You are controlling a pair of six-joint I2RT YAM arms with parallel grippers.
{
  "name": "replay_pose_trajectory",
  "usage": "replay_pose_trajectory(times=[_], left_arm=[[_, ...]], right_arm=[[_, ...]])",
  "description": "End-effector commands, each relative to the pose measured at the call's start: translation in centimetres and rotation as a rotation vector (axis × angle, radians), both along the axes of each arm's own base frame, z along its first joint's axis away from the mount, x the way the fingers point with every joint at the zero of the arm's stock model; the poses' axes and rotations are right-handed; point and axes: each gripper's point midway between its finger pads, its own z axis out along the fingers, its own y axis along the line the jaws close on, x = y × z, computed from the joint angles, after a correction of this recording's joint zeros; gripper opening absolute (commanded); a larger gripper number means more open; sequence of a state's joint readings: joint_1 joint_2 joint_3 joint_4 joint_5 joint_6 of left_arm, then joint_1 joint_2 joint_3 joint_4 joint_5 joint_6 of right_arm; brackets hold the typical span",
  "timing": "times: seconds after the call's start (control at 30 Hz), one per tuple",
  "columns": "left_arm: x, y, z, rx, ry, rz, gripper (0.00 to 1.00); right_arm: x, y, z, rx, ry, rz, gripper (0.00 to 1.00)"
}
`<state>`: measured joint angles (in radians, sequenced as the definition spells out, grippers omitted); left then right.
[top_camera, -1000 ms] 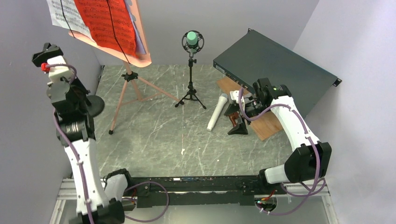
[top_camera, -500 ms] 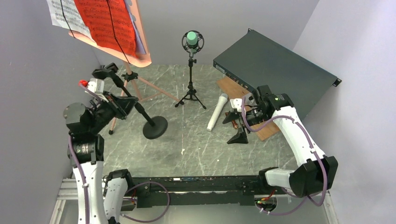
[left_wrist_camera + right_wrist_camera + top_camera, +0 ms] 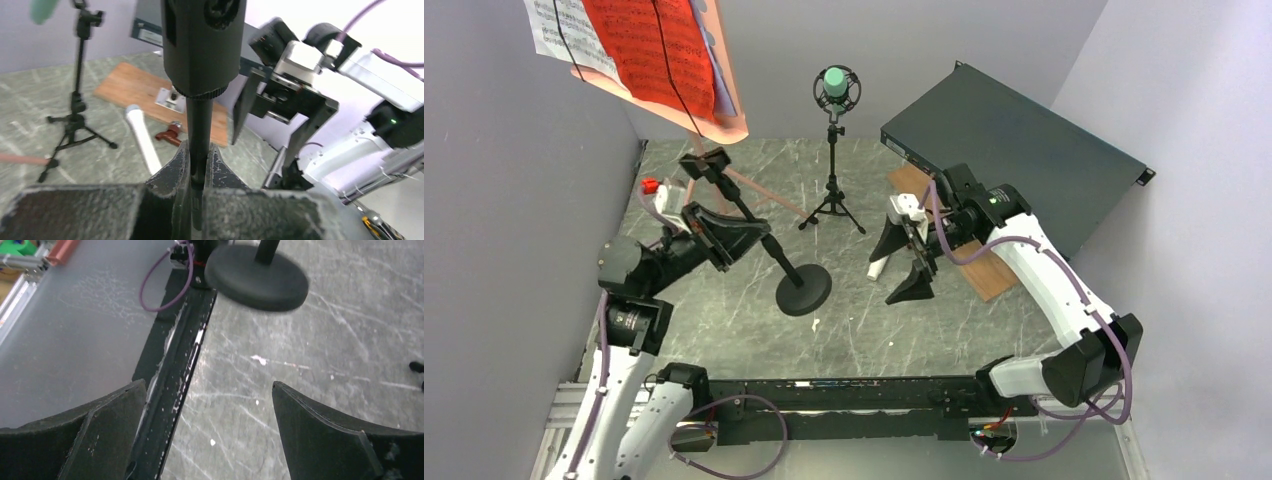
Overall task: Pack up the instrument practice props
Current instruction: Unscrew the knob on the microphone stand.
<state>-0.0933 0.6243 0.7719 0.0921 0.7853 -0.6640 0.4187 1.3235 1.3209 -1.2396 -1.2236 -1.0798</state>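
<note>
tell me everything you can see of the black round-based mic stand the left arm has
The black microphone stand looks like matte metal: a thin pole, a flat round base and a thicker clip top with no microphone in it. It is tilted, top toward the rear left, base toward the middle. The left gripper is shut on the pole. Whether the base touches the grey marbled table cannot be told.

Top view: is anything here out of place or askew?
Yes. The black microphone stand leans steeply instead of standing upright: the left gripper is shut on its pole, with the round base toward the table's middle. A white microphone lies flat beside the wooden board.
</note>
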Motion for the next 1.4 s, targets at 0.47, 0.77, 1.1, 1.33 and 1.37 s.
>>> replay_pose_trajectory(times=[0.47, 0.77, 1.1, 1.33, 1.37], left_arm=[[-1.5, -15.0, 4.3, -0.008, -0.373, 0.021, 0.0], [-0.8, -12.9, 5.8, -0.154, -0.333, 0.123, 0.0], [-0.4, -13.2, 6.7, -0.296, -0.271, 0.125, 0.0], [0.1, -13.4, 6.3, -0.317, -0.241, 0.138, 0.0], [0.2, -13.3, 6.3, -0.319, -0.235, 0.143, 0.0]], right_arm=[[0.2, 5.2, 1.3, 0.039, 0.124, 0.031, 0.94], [0.8, 3.1, 2.6, 0.137, 0.161, -0.016, 0.94], [1.0, 3.1, 3.0, 0.144, 0.148, -0.019, 0.78], [1.0, 3.1, 3.3, 0.154, 0.135, -0.016, 0.33], [1.0, 3.0, 3.3, 0.156, 0.135, -0.017, 0.21]])
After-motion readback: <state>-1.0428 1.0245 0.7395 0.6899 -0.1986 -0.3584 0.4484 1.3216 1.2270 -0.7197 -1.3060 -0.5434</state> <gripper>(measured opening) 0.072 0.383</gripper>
